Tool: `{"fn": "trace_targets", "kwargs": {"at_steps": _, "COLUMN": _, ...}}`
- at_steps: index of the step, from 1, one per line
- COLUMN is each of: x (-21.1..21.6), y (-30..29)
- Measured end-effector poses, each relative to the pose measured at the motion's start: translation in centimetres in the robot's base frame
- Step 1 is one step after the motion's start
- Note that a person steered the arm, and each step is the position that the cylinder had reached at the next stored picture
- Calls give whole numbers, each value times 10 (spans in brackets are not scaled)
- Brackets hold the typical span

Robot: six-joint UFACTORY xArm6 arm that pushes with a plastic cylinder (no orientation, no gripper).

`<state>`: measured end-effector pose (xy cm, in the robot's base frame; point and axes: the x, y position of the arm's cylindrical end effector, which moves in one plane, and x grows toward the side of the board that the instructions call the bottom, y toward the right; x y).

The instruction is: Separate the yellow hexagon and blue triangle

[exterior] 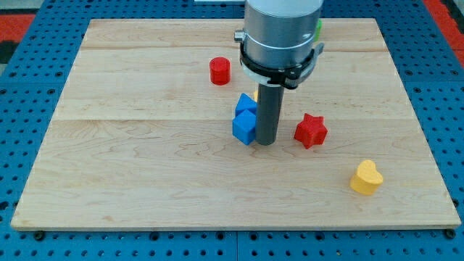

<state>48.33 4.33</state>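
Note:
My tip (266, 142) rests on the wooden board (145, 181) near its middle. Two blue blocks touch each other just left of the rod: an upper one (245, 104), whose shape I cannot make out, and a lower cube-like one (244, 128) against the rod. A small yellow sliver (257, 95) shows behind the rod, right of the upper blue block; the rest of that yellow block is hidden by the rod and the arm.
A red cylinder (220, 71) stands up and left of the arm. A red star (310, 130) lies just right of the tip. A yellow heart (366, 177) lies at the lower right. A green bit (319, 29) peeks out behind the arm.

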Motion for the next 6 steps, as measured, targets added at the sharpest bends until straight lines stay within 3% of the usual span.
{"fn": "trace_targets", "kwargs": {"at_steps": 3, "x": -43, "y": 23}}
{"fn": "trace_targets", "kwargs": {"at_steps": 5, "x": -86, "y": -69}}
{"fn": "trace_targets", "kwargs": {"at_steps": 6, "x": -96, "y": -48}}
